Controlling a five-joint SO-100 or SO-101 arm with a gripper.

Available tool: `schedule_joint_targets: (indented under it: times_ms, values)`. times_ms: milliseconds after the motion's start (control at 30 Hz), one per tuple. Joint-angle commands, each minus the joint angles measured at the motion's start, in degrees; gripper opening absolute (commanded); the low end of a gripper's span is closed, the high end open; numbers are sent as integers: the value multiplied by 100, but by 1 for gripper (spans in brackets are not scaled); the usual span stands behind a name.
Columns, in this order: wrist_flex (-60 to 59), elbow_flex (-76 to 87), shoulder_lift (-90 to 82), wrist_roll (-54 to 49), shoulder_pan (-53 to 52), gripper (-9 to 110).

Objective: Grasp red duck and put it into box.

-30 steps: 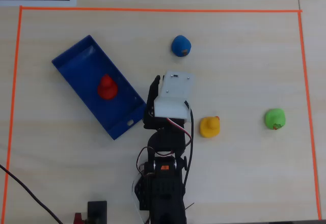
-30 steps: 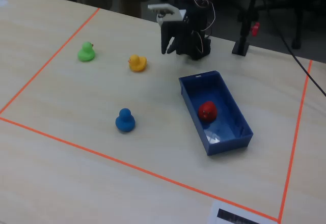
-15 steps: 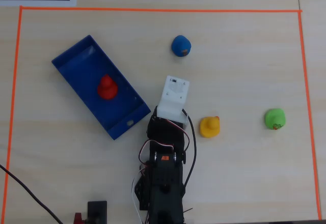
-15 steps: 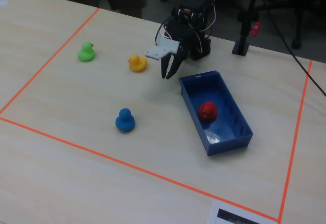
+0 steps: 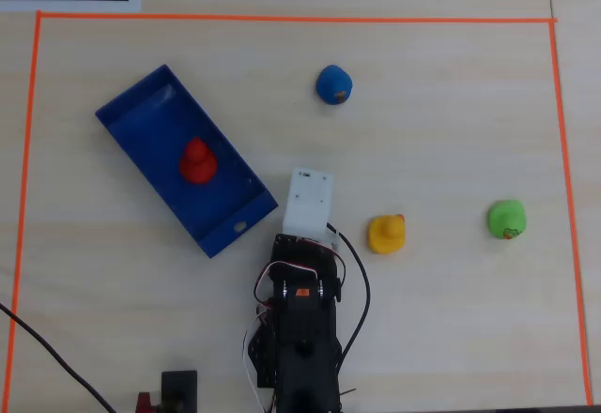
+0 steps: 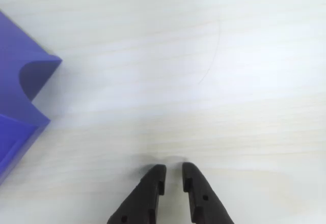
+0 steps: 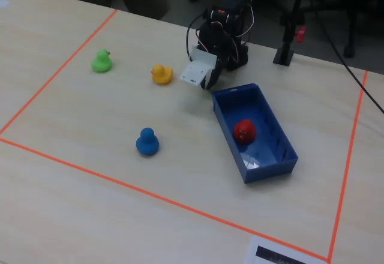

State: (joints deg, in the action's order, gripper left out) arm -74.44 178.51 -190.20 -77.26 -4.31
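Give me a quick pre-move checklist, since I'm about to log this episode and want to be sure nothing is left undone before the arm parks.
1. The red duck is inside the box: ok, seen in the overhead and fixed views.
2. The gripper holds nothing: ok, the wrist view shows bare table between its nearly closed fingers.
3. Gripper clear of the box: ok, the box corner sits off to the left in the wrist view.
4. The yellow duck, blue duck and green duck are outside the box: ok.
5. Red duck upright: cannot tell.
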Motion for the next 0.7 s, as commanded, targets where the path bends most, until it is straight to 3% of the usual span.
schedule_joint_targets:
  times_ms: [0,667]
  values:
    - [-88,-26,53,70,35,4]
    - [-88,-26,53,70,35,5]
